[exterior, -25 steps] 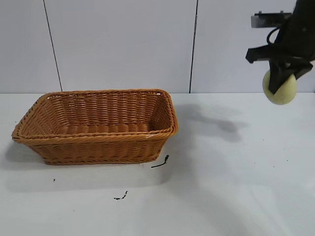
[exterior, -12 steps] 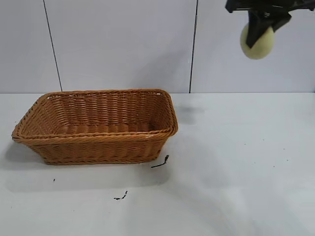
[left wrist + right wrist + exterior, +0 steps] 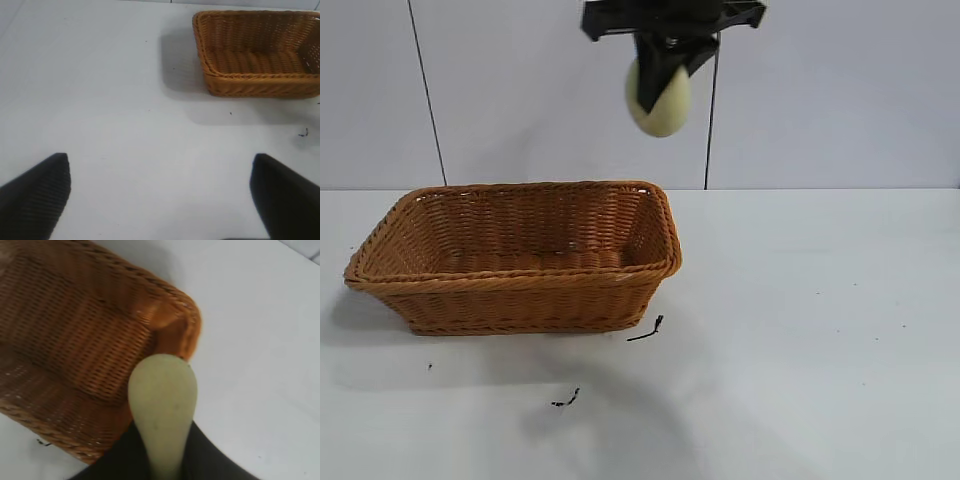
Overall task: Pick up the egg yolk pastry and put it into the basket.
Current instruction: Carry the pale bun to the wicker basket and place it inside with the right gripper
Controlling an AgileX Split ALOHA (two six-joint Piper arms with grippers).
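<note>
High above the table [image 3: 820, 330], the right pincer [image 3: 660, 85] is clamped on the egg yolk pastry [image 3: 659, 100], which hangs in the air over the right end of the basket [image 3: 520, 255], well clear of its braided rim. From the right wrist view the pastry [image 3: 162, 400] sits squeezed between the dark fingers, with the basket [image 3: 75, 340] beneath. Off to the side, the left pincer [image 3: 160, 195] hovers over bare table, its fingers [image 3: 37, 190] spread apart, the basket [image 3: 257, 55] well away.
</note>
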